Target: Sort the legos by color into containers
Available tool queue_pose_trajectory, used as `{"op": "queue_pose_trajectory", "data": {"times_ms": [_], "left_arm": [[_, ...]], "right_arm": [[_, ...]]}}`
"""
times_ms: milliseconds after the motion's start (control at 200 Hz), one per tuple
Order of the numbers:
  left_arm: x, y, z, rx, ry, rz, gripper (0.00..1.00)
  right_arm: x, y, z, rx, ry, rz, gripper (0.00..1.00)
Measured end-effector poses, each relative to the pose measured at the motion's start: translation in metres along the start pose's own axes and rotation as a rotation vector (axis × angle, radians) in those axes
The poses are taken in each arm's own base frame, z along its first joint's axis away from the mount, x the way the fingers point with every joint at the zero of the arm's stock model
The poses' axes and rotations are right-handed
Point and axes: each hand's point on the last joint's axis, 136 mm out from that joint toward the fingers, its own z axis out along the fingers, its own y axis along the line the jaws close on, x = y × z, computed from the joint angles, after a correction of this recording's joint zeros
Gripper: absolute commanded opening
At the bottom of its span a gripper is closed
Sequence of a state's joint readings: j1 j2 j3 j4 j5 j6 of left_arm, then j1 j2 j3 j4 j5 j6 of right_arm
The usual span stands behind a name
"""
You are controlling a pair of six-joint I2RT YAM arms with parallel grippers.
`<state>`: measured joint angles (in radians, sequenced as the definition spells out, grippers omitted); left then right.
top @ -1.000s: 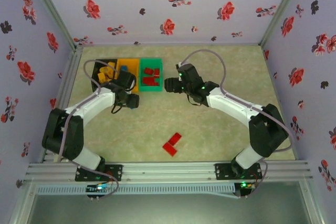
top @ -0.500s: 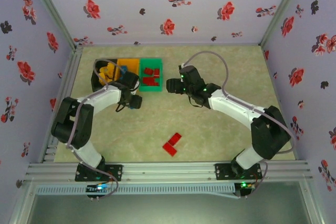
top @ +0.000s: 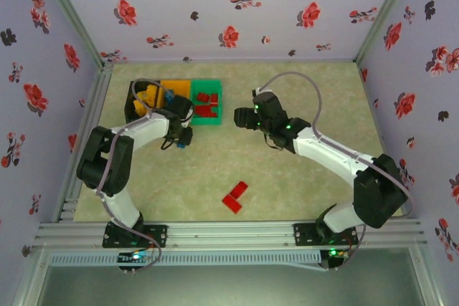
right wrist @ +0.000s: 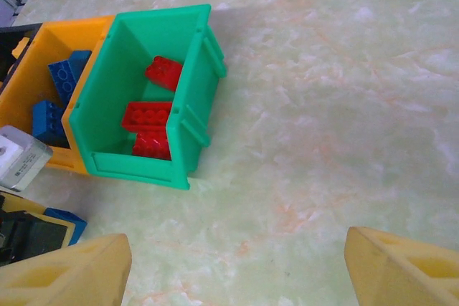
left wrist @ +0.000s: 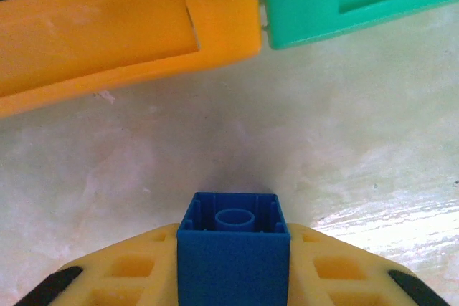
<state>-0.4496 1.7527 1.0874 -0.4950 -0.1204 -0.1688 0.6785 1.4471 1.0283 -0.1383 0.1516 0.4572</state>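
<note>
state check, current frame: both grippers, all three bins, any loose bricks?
left gripper: shut on blue brick, just short of the orange bin.
right gripper: open, empty.
green bin: upright, holds red bricks.
orange bin: upright, holds blue bricks.
black bin: holds yellow bricks.
two red bricks: loose on the table, unsorted.

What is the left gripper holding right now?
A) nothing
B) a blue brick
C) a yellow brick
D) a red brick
B: the left wrist view shows a blue brick clamped in the left gripper, just short of the orange bin.
</note>
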Motion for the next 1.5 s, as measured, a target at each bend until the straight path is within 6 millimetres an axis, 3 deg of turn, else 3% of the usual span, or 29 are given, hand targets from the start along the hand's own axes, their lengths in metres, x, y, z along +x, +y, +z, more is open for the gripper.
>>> {"op": "queue_pose_trajectory", "data": {"times_ms": [155, 260, 450, 605, 740, 1045, 1080, 1145, 1205, 1500], "left_arm": [[0.0, 0.001, -0.007, 0.0, 0.004, 0.001, 0.22], [-0.009, 0.005, -0.03, 0.003, -0.034, -0.008, 0.21], [-0.066, 0.025, -0.091, 0.006, -0.216, -0.073, 0.21], [-0.098, 0.045, -0.112, -0.009, -0.296, -0.127, 0.2], [-0.123, 0.053, -0.106, -0.017, -0.312, -0.148, 0.2], [-0.166, 0.071, -0.063, -0.038, -0.284, -0.197, 0.19], [-0.169, 0.073, -0.058, -0.039, -0.28, -0.202, 0.24], [-0.171, 0.076, -0.05, -0.04, -0.27, -0.206, 0.45], [-0.173, 0.075, -0.044, -0.036, -0.262, -0.212, 0.54], [-0.178, 0.072, -0.035, -0.017, -0.253, -0.207, 0.61]], "right_arm": [[0.005, -0.003, 0.0, 0.007, 0.007, -0.001, 0.78], [0.005, -0.004, -0.001, 0.007, 0.007, -0.001, 0.78], [0.003, -0.005, -0.006, 0.003, -0.008, 0.008, 0.78], [0.009, -0.009, -0.009, 0.004, -0.004, 0.022, 0.77], [0.012, -0.011, -0.01, 0.006, -0.003, 0.028, 0.77], [0.009, -0.011, -0.022, -0.006, -0.024, 0.032, 0.77], [0.009, -0.012, -0.023, -0.007, -0.027, 0.033, 0.77], [0.009, -0.012, -0.025, -0.008, -0.028, 0.033, 0.78], [0.009, -0.012, -0.025, -0.007, -0.029, 0.033, 0.78], [0.014, -0.017, -0.025, 0.011, -0.019, 0.031, 0.8]]}}
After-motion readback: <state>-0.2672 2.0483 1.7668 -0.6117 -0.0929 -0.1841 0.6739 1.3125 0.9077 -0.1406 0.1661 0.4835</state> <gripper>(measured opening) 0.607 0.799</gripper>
